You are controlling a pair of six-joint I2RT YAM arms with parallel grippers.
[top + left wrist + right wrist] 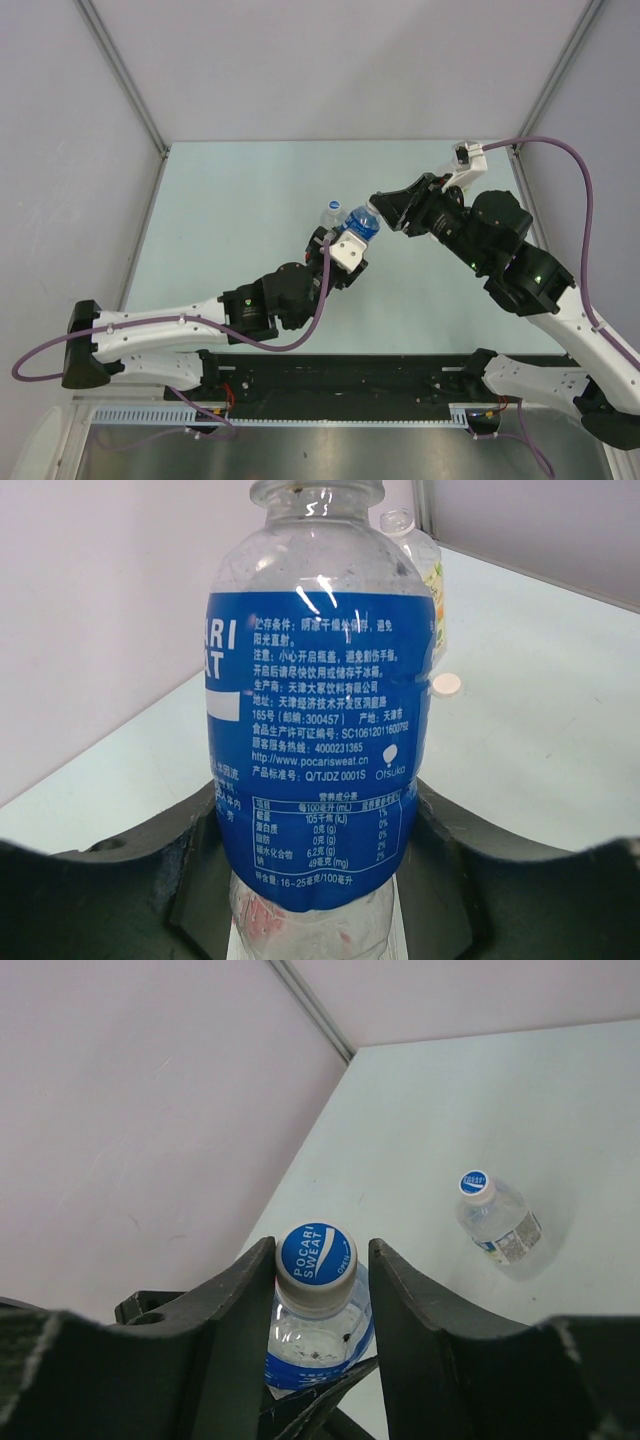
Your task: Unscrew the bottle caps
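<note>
The right tool (322, 1250) sits at the lower middle of its wrist view with its fingers narrow on either side of the blue cap (315, 1253). The left finger looks to be against the cap's skirt and a thin gap may remain on the right, so I cannot tell whether it is truly clamped. Below it, the left tool (315, 810) is closed on the lower body of the blue-labelled bottle (320, 730), holding it off the worktop (250, 200) near the centre of the overhead frame, neck tilted towards the right arm. The step in hand looks like seating the grip on this cap before twisting. The next move calls for a firm pinch, then a turn about the bottle's axis while the left tool resists the twist. Further out, right of centre in the right wrist view, a second bottle (497, 1222) on the worktop has its own blue cap (474, 1182) on. At the upper right of the left wrist view stands an open-necked bottle (428, 575), with a loose white cap (446, 683) nearby on the worktop
</note>
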